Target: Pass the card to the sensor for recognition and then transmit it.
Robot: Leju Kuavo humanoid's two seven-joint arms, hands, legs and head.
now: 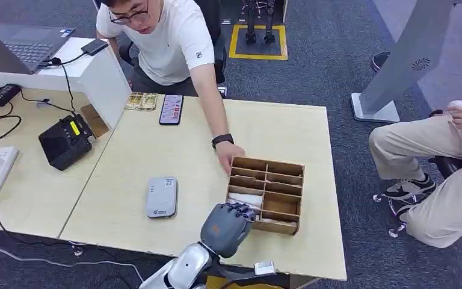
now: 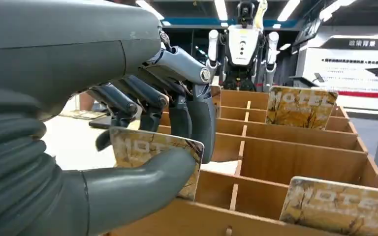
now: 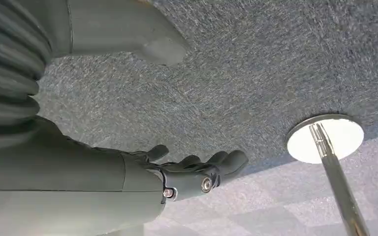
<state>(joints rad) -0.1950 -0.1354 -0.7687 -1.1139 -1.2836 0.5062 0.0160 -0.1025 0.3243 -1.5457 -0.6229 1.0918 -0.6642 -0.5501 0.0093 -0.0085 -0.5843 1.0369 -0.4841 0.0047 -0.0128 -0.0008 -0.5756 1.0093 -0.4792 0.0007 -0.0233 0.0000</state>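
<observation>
The divided box (image 1: 267,194) is bare matt wood, the card (image 2: 155,157) glossy printed, the left hand (image 2: 142,128) smooth grey plastic and metal, the floor (image 3: 256,64) rough carpet.

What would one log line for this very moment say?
left hand: pinches card over wooden box | right hand: open, hanging | sensor: waiting | person's hand: on box

Lighting: bright, even, from ceiling strip lights (image 2: 221,9) | Shadows: soft, faint on the table (image 1: 156,144) | Glare: none seen | Blur: near hand surfaces softened in wrist views | Edges: undistorted
</observation>
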